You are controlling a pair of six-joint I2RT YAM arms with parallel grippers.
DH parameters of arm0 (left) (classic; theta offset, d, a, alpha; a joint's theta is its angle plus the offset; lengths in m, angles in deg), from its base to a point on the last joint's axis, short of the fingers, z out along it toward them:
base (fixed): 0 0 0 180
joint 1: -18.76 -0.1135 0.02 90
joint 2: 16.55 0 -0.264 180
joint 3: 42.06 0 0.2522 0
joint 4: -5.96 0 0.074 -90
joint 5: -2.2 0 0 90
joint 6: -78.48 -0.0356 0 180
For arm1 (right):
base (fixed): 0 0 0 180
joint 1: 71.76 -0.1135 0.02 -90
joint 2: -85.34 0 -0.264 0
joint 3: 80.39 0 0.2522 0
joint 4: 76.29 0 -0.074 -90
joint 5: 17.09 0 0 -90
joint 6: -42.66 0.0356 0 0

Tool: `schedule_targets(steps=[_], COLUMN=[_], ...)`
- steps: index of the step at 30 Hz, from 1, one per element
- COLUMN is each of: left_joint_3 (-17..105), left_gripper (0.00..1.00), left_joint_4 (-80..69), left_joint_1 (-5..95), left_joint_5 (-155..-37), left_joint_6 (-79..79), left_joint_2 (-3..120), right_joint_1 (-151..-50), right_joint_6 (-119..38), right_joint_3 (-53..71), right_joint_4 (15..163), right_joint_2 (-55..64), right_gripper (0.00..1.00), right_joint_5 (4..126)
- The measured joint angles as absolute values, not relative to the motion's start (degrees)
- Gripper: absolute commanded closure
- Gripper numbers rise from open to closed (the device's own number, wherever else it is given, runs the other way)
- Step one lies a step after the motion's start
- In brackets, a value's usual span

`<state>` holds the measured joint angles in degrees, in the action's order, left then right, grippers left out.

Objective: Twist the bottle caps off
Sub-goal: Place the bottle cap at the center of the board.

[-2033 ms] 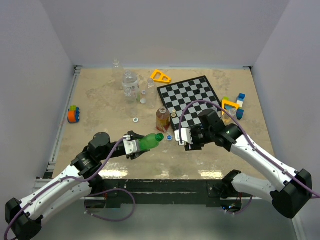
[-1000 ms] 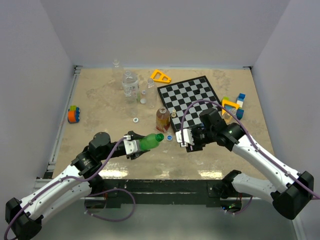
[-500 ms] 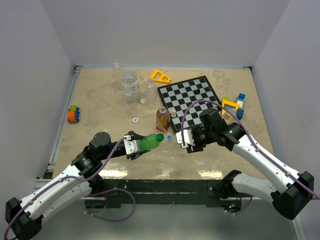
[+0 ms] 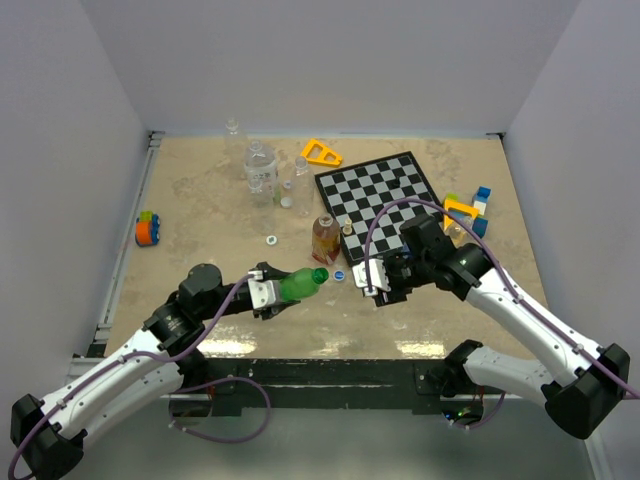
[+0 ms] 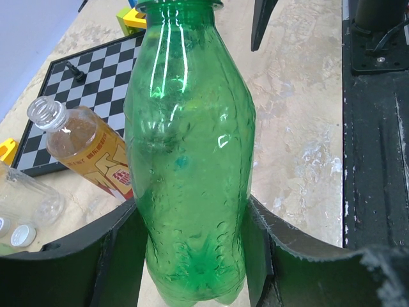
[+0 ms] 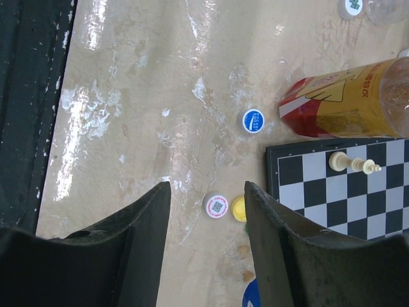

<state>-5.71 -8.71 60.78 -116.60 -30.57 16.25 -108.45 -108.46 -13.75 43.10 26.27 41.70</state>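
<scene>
With the jaws of the left gripper [image 4: 268, 292], clamps the green bottle [image 4: 300, 283] near its base, neck aimed toward the centre of the top view. Holds the jaws of the right gripper [image 4: 365, 277] apart on nothing, just right of centre. Shows, low in the right wrist view, a white cap [image 6: 216, 205] just beside a yellow cap [image 6: 238, 208], a blue cap [image 6: 254, 120] above them, an amber bottle [image 6: 345, 105] at upper right by the chessboard [image 6: 339, 192]

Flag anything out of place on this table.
Several loose caps lie on the table, among them a blue cap near the amber bottle, a white cap and yellow cap side by side beside the chessboard. No spill or damage shows.
</scene>
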Motion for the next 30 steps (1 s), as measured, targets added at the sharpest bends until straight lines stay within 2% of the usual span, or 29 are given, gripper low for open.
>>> schedule_targets(steps=[16, 30], left_joint_3=[-5.7, -5.7], left_gripper=[1.0, 1.0], left_joint_4=[-8.7, -7.2], left_joint_1=[60.8, 60.8], left_joint_5=[-117.1, -119.5], left_joint_6=[-30.5, -29.4], left_joint_2=[16.9, 20.1], right_joint_1=[-108.5, -108.5], right_joint_6=[-111.7, -122.1], right_joint_3=[-9.0, -2.9], right_joint_4=[39.5, 32.4], right_joint_2=[25.0, 21.5], right_gripper=[0.46, 0.41], right_joint_5=[38.2, 27.6])
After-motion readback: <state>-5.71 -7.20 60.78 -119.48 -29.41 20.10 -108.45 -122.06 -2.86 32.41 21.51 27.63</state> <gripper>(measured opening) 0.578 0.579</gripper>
